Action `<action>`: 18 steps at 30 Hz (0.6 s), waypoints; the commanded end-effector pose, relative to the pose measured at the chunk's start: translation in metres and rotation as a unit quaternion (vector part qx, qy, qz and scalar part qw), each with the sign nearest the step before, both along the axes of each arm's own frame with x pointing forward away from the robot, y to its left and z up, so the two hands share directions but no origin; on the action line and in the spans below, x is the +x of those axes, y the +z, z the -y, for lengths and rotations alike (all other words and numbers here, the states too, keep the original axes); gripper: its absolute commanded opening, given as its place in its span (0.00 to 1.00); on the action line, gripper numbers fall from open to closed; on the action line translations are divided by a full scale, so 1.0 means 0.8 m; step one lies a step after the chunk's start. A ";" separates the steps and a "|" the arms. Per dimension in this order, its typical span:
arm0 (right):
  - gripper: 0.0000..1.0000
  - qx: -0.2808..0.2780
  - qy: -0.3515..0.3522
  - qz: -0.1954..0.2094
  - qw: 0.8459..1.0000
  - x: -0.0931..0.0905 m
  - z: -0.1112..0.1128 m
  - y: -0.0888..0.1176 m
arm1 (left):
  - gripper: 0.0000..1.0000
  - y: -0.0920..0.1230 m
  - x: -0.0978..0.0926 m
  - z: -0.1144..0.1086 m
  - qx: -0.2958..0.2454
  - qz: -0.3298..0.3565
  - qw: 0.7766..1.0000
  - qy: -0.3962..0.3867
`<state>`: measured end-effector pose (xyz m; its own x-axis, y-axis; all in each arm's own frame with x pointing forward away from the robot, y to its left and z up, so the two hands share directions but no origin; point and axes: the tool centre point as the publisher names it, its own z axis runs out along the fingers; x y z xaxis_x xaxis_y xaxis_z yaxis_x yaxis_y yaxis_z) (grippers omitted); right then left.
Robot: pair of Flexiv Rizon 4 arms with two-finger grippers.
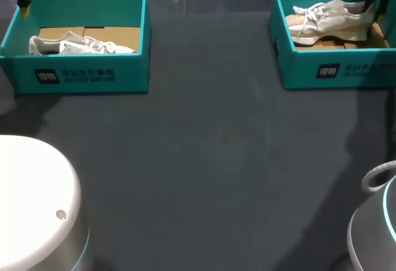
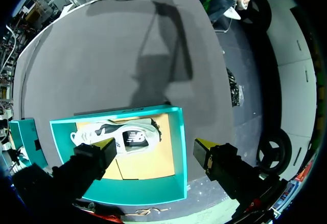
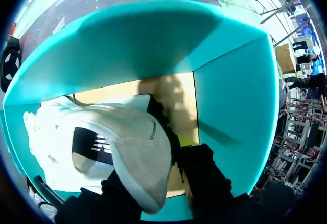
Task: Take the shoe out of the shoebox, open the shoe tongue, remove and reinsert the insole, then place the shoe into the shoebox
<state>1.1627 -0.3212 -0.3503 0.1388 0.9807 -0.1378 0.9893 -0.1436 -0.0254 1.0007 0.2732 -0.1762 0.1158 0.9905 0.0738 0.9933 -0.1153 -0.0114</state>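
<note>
Shoe [image 3: 127, 132] sits in the right shoebox [image 3: 230, 106]; your right fingers [image 3: 186, 142] clamp its heel. Your left fingers [image 2: 106, 145] hang wide apart and empty above the left shoebox [image 2: 179, 147] on the table [image 1: 216, 159].

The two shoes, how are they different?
The left shoe lies low in the left box; the right shoe sits higher and tilted in the right box. Nothing touches the left shoe, the open left gripper hangs above it; the right gripper is shut on the right shoe's heel. Both are pale sneakers in teal boxes.
</note>
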 end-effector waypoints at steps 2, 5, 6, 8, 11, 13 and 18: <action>0.00 -0.005 -0.004 0.015 1.000 -0.011 -0.004 0.042 | 1.00 0.000 0.000 0.000 0.001 0.001 1.000 -0.001; 0.00 -0.008 -0.004 0.023 1.000 -0.012 0.000 0.061 | 1.00 0.000 0.000 0.000 0.001 0.001 1.000 -0.001; 0.00 -0.009 -0.004 0.026 1.000 -0.012 0.001 0.068 | 1.00 0.000 0.000 0.000 0.001 0.001 1.000 -0.001; 0.00 -0.018 0.000 0.031 0.999 -0.013 0.004 0.079 | 1.00 0.000 0.000 0.000 0.001 0.001 1.000 -0.001; 0.00 -0.020 0.000 0.033 0.999 -0.016 0.007 0.091 | 1.00 0.000 0.000 0.000 0.001 0.001 1.000 -0.001; 0.00 -0.020 0.000 0.031 0.999 -0.017 0.006 0.099 | 1.00 0.000 0.000 0.000 0.001 0.001 1.000 -0.001; 0.00 -0.014 0.005 0.043 0.999 -0.023 0.003 0.127 | 1.00 0.000 0.000 0.000 0.001 0.001 1.000 -0.001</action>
<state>1.1581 -0.3260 -0.2698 0.1442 0.9763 -0.1613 0.9895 -0.1411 0.0310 1.0007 0.2732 -0.1762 0.1158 0.9905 0.0738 0.9933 -0.1153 -0.0115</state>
